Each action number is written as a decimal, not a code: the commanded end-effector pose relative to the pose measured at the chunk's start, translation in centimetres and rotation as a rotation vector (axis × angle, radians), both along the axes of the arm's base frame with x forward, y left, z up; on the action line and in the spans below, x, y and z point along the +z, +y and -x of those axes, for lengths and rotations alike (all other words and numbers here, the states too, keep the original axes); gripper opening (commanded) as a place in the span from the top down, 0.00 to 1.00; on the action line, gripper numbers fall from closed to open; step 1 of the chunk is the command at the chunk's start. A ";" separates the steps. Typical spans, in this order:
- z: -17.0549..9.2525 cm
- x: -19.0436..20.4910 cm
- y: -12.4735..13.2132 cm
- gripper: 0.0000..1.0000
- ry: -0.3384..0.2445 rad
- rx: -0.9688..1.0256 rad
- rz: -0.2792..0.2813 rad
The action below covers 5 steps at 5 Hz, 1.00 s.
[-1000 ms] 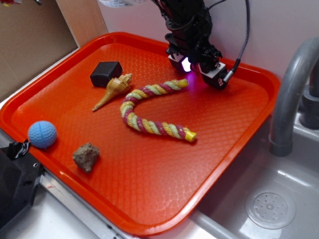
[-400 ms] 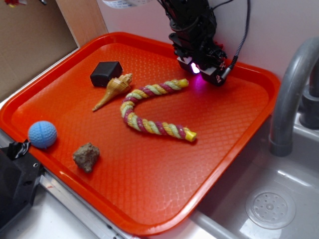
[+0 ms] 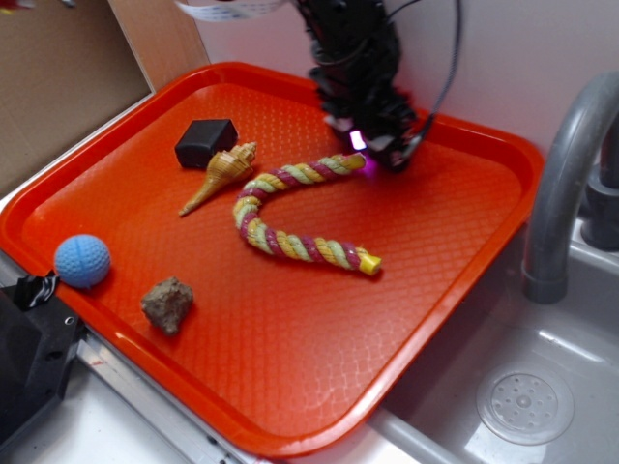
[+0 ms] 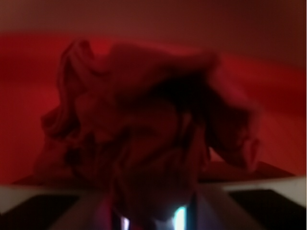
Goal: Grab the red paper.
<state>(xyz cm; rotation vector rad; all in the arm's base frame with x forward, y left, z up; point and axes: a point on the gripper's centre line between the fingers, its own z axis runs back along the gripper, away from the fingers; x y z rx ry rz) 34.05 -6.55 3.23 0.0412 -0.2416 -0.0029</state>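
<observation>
My black gripper point(image 3: 372, 145) sits low at the orange-red plastic tray's point(image 3: 290, 387) far edge, jaws clamped on the crumpled dark crimson paper wad point(image 4: 144, 139).

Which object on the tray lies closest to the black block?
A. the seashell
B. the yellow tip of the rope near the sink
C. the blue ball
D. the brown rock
A. In the exterior view the seashell lies just below the black block on the tray, while the blue ball and the brown rock lie far toward the near edge.
</observation>
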 end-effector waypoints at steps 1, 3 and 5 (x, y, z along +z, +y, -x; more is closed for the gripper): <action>4.4 7.2 -0.3 1.00 -0.021 0.055 0.071; 11.0 13.5 0.9 1.00 0.222 0.218 0.128; 14.0 16.8 2.2 1.00 0.165 0.193 0.172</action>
